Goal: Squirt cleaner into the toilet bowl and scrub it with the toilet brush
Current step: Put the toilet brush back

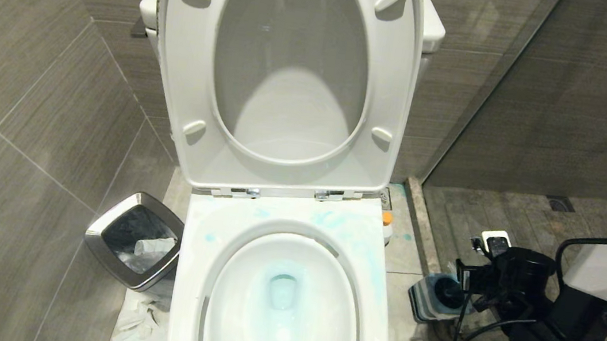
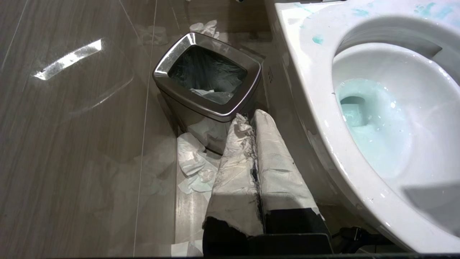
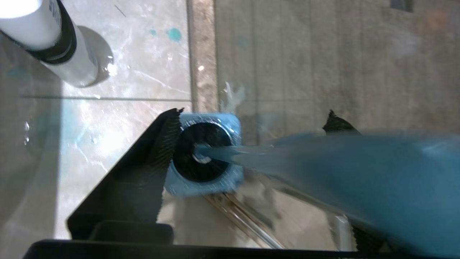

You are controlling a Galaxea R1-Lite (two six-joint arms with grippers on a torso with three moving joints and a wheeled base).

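Grey tiled walls and floor close in around your toilet bowl [image 1: 289, 284], seat and lid raised. The cleaner [image 1: 282, 292] is already in: the water is tinted pale turquoise and smears of it lie across the back of the rim (a few dabs on the floor tiles too). So the squirting looks done, and probably the scrubbing as well, though you can't confirm that from here.

The toilet brush [image 3: 323, 169] stands with its dark head down in its blue holder [image 3: 203, 154] on the floor to the right of the bowl. Your right gripper [image 3: 251, 151] straddles the handle with its jaws spread wide, apparently gripping nothing. Your left gripper [image 2: 251, 122] hangs closed and empty by the steel bin [image 2: 208, 82].

What's left, I'd judge, is only to back the right arm away.
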